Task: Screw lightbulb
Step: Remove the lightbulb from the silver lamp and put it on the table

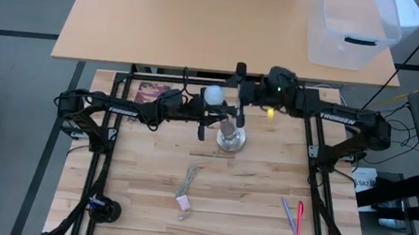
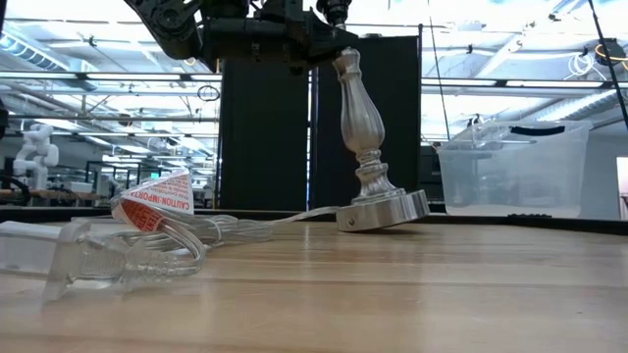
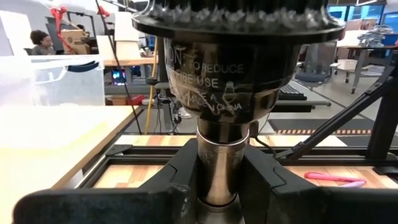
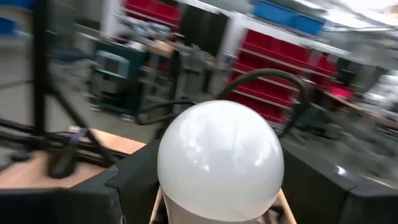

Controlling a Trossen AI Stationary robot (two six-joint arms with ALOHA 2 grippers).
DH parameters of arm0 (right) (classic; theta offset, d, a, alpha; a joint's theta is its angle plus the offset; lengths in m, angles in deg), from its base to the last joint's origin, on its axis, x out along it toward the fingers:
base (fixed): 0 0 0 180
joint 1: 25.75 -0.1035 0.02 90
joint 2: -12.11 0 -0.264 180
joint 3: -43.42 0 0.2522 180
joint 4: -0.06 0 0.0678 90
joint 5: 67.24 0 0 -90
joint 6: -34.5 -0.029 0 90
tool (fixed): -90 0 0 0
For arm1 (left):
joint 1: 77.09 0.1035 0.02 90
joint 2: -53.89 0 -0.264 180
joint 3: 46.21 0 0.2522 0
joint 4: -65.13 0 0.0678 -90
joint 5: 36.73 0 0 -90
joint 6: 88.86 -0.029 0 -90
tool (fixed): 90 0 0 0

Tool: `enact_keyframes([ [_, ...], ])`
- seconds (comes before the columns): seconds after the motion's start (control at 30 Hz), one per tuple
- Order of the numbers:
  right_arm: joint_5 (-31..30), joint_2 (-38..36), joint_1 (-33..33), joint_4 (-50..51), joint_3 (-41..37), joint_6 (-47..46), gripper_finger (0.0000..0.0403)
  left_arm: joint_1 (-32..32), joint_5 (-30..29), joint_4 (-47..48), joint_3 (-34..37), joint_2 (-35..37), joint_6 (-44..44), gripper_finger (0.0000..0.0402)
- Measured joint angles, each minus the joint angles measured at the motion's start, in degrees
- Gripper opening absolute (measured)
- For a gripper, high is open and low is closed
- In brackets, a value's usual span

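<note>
I see my left gripper (image 3: 217, 186) clenched on the silver round-based lamp stand (image 1: 230, 138) mid-desk, tilting it. My right gripper (image 4: 217, 205) apparently grasps the white frosted round lightbulb (image 4: 221, 163) above it.

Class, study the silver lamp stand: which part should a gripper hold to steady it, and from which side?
Grip the lamp stand by its narrow neck just under the black socket, coming in from the side. The socket flares above, stopping slip, and its mouth is free for the lightbulb. The left gripper grips there.
</note>
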Motion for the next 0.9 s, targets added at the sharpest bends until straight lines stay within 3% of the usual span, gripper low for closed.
enact_keyframes([
  [0.17,17.9,0.6,5.7,-1.1,0.1,-1.1,0.0278,0.0,0.0,-0.6,-0.1,0.0,-0.3,0.0075],
  [0.33,28.2,2.3,10.3,-5.2,0.1,-5.3,0.0278,0.0,-0.3,-1.2,-0.2,0.0,-0.1,0.0075],
  [0.63,29.9,5.5,11.8,-12.6,0.1,-12.8,0.0279,0.2,0.1,-0.4,-0.1,0.0,1.0,0.0075],
  [0.9,18.1,5.2,7.7,-16.3,-0.1,-14.7,0.0318,0.4,0.5,0.5,0.0,0.0,1.2,0.0075],
])
